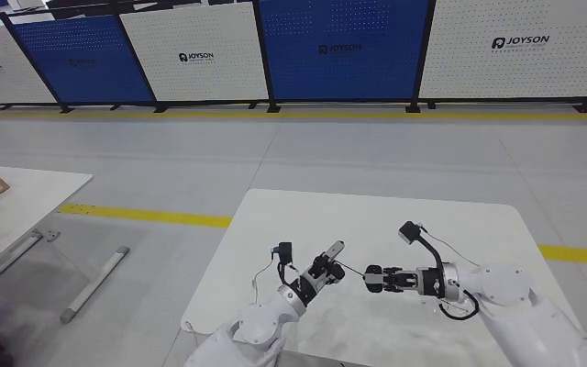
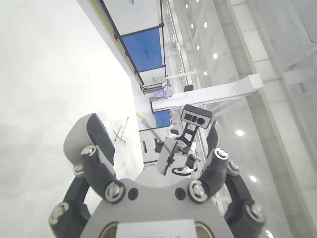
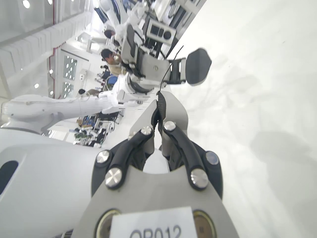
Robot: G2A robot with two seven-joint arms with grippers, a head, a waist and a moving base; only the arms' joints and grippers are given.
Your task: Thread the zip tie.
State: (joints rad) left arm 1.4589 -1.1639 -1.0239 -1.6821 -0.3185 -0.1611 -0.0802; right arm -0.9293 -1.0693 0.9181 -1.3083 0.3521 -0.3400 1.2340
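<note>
**Zip tie pinched by the right gripper, left gripper spread wide**

Seen from above, the left gripper [image 2: 153,127] hovers over the white table [image 1: 303,216], at about 9 o'clock from the table's middle and pointing toward 2 o'clock. Its two dark-padded fingers [image 2: 100,137] stand far apart and hold nothing.

The zip tie [image 3: 171,65], a thin black strip, runs in the air between the two grippers, off the table surface. One end is pinched in the other arm's fingertips, and the free end reaches toward the spread fingers. It seems to pass between them without touching either pad, though the strip is too fine to be sure.

The right gripper [image 3: 159,99] sits near the middle of the table, at roughly 4 o'clock from the left one, and faces it. Its fingers are pressed together on the tie's end.

A few spare zip ties [image 2: 120,134] lie loosely crossed on the table, beyond the left gripper.
</note>
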